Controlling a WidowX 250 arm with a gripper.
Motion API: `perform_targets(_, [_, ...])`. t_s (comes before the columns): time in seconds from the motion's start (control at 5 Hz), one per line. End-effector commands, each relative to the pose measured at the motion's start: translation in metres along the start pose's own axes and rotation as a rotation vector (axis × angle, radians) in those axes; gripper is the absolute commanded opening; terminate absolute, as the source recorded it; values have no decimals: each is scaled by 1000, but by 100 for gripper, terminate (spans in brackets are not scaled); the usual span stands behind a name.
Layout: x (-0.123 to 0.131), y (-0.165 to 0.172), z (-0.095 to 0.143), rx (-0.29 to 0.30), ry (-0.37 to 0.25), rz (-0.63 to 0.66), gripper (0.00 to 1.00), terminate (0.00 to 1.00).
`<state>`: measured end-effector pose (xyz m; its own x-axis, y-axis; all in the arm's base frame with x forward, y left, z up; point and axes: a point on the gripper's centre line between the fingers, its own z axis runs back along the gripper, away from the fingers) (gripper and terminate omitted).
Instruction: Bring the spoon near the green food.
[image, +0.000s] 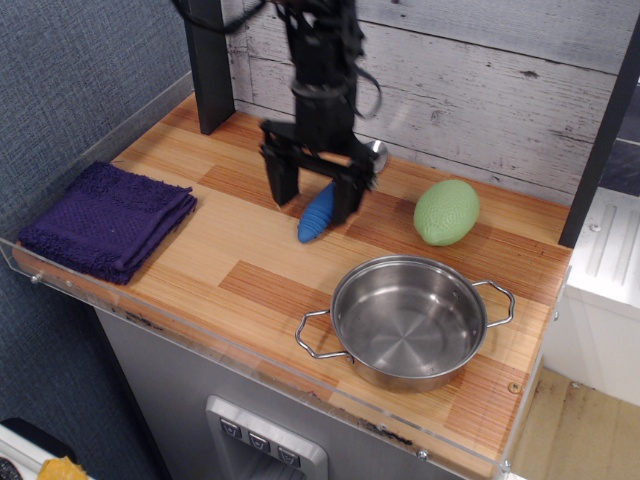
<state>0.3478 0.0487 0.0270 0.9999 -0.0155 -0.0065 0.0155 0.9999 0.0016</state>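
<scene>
The spoon lies on the wooden tabletop, its ribbed blue handle (315, 217) pointing toward the front and its silver bowl (377, 152) toward the back wall. The gripper (312, 203) is open and stands over the handle with one finger on each side, not pinching it. The pale green, dimpled toy food (446, 212) lies on the table to the right of the spoon, about a hand's width from the handle and the gripper.
A steel pot (408, 320) with two loop handles stands at the front right. A folded purple towel (108, 218) lies at the left edge. A dark post (210, 70) stands at the back left, and a clear rim (250, 365) runs along the front.
</scene>
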Motion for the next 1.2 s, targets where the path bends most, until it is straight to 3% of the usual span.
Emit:
perform_targets(0.0, [-45,28,79,-9,-138,58,100,0])
perform_targets(0.2, [-73,35,93,44,-169,31,100,0])
perform_targets(0.4, [-84,35,93,95,-168,-20,100,0])
perform_targets(1.0, [-84,40,84,91,-123,-10,100,0])
